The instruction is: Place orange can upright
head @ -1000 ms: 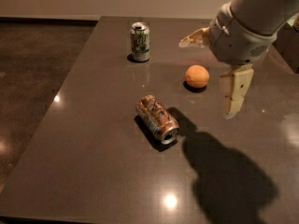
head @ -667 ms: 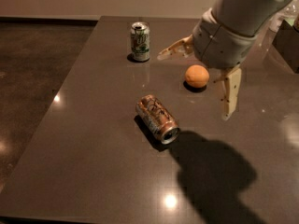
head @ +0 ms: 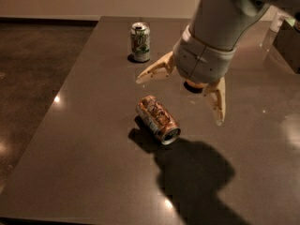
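Observation:
The orange can (head: 158, 118) lies on its side in the middle of the dark table (head: 84, 139), its silver top turned toward the front right. My gripper (head: 180, 99) hangs above the table just behind and to the right of the can, not touching it. It is open, with one cream finger (head: 156, 70) spread to the left and the other finger (head: 217, 101) pointing down on the right. It holds nothing.
A green-and-white can (head: 140, 42) stands upright at the back of the table. A round orange fruit (head: 197, 84) is mostly hidden behind my wrist. A dark object (head: 287, 43) sits at the right edge. The floor lies beyond the table's left edge.
My gripper has moved left and forward, toward the lying orange can, and now covers most of the orange fruit. The cans have not moved.

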